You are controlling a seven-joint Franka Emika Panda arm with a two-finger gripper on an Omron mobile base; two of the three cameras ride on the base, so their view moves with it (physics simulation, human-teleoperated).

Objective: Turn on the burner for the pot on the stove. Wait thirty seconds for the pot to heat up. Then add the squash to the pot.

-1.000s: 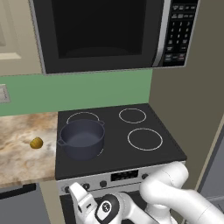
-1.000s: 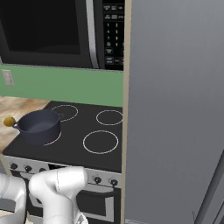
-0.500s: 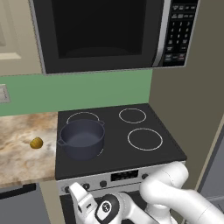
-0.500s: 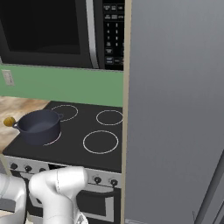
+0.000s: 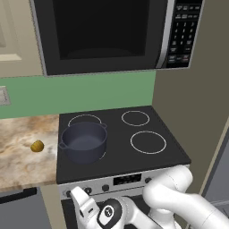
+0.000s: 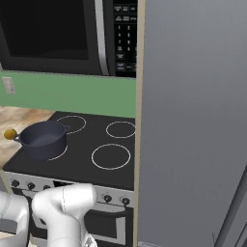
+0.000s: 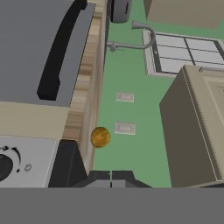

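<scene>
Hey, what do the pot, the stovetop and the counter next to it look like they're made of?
The pot looks like dark blue-grey metal, matte with a faint sheen. The stovetop seems smooth black glass with printed white rings. The counter looks like polished stone, judging by its mottled beige-brown veining, though laminate is possible.

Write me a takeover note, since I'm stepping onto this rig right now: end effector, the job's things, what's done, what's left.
End effector: shut, empty, low by the stove's front knobs.
Pot: lidless on the front-left burner, nothing inside.
Squash: on the counter left of the stove, untouched.
Done: cannot tell whether the burner is on.
Left: confirm the knob, wait for the pot to heat, then put the squash in.
</scene>
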